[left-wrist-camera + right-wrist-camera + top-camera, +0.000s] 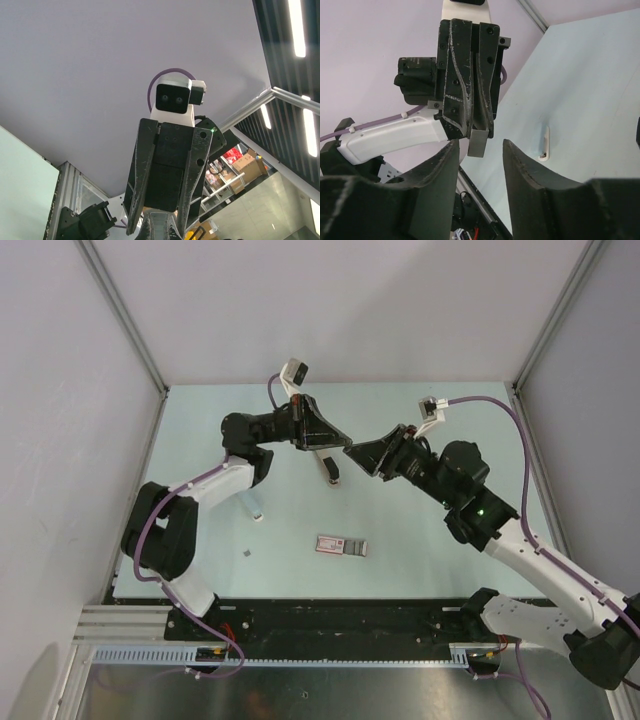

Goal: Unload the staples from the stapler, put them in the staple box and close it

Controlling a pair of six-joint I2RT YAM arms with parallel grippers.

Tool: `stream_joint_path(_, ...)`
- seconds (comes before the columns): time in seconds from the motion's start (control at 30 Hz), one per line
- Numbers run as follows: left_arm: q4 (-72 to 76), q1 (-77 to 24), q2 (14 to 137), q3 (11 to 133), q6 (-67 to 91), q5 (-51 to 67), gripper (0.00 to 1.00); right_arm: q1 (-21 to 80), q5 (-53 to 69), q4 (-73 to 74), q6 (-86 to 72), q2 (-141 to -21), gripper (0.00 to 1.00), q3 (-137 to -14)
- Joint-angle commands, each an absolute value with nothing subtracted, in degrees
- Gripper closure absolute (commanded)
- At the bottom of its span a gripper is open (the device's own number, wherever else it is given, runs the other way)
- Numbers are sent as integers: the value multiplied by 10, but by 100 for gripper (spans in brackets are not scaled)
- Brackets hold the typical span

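My left gripper point(338, 442) is held above the middle of the table, shut on a small grey metal strip of staples point(478, 142) that sticks out past its fingertips. In the left wrist view its own tips point(159, 227) show only at the bottom edge. My right gripper point(481, 149) faces it tip to tip, jaws open, one finger on either side just short of the strip and not touching it. A tiny grey bit point(247, 556) lies on the table. A pinkish rectangle with a silver end point(341, 546), likely a box of staples, lies flat nearer the front.
A narrow white piece with a dark end point(329, 468) stands under the two grippers. Another small white piece point(257, 512) lies to the left beside the left arm. Grey walls close in the pale table point(420, 540) on three sides.
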State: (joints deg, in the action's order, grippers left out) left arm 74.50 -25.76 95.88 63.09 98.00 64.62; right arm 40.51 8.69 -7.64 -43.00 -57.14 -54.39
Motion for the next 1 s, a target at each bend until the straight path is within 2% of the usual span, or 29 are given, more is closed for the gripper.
stream_joint_path(0.0, 781, -261, 931, 628, 973, 637, 100, 403, 94, -107, -440, -574, 58, -564)
stream_joint_path(0.47, 780, -262, 932, 621, 955, 635, 98, 403, 98, -112, -450, -586, 78, -564)
stream_joint_path(0.57, 776, -262, 929, 618, 939, 639, 85, 403, 97, -109, -448, -585, 83, -564)
stream_joint_path(0.73, 710, -258, 921, 617, 873, 653, 54, 404, 85, -70, -439, -578, 88, -564)
stream_joint_path(0.8, 612, -250, 900, 621, 784, 646, 46, 404, 77, -35, -436, -576, 90, -564)
stream_joint_path(0.9, 341, -234, 875, 663, 579, 615, 39, 407, 59, 37, -433, -577, 93, -564)
stream_joint_path(0.97, 210, -219, 871, 685, 472, 586, 34, 422, 34, 81, -426, -577, 94, -564)
